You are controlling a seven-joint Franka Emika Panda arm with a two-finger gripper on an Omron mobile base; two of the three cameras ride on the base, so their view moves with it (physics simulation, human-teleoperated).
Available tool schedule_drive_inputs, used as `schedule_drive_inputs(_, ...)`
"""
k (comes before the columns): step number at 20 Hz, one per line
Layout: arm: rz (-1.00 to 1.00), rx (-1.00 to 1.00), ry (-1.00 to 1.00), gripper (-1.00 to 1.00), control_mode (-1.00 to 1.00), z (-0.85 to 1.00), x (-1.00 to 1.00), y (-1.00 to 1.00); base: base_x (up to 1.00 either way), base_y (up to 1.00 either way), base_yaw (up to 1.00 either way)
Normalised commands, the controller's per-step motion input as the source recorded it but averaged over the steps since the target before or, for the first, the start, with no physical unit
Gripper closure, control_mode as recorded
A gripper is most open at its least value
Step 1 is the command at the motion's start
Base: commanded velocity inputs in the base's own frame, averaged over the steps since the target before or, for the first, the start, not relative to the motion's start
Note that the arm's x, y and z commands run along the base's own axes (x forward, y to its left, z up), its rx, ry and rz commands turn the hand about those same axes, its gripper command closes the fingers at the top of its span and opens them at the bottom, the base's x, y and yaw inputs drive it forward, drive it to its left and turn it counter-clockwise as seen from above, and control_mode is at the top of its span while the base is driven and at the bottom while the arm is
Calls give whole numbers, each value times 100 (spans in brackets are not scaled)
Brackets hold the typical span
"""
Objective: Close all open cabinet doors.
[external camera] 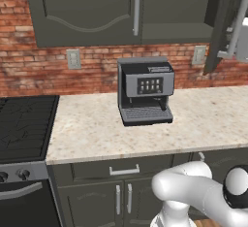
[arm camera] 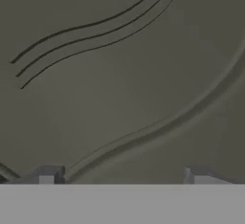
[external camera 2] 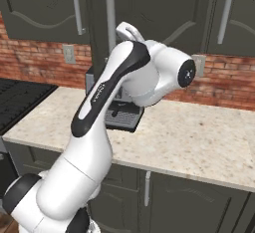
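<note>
Coffee machine (external camera: 145, 91) on counter (external camera: 203, 119), stove (external camera: 24, 124) left.

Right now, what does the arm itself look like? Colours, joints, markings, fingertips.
The arm is glossy white with rounded, bulbous links. A black band runs along its upper link, carrying small pale lettering too small to read. A joint cap is a black disc with a small white mark. Dark joints show near the base. The gripper has two small grey squared fingertips. No cables visible.

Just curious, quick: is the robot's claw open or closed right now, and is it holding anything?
Gripper: open, fingertips wide apart, holding nothing; it faces a cabinet door close up.
</note>
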Motion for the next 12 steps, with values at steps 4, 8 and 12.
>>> schedule_drive_inputs(4, 0, -4, 0, -100, -100, 9, 41, 51, 0, 0, 0)
schedule_drive_inputs(8, 0, -3, 0, -100, -100, 8, 47, 48, 0, 0, 0)
schedule_drive_inputs(12, 0, 0, 0, -100, -100, 6, 52, 40, 0, 0, 0)
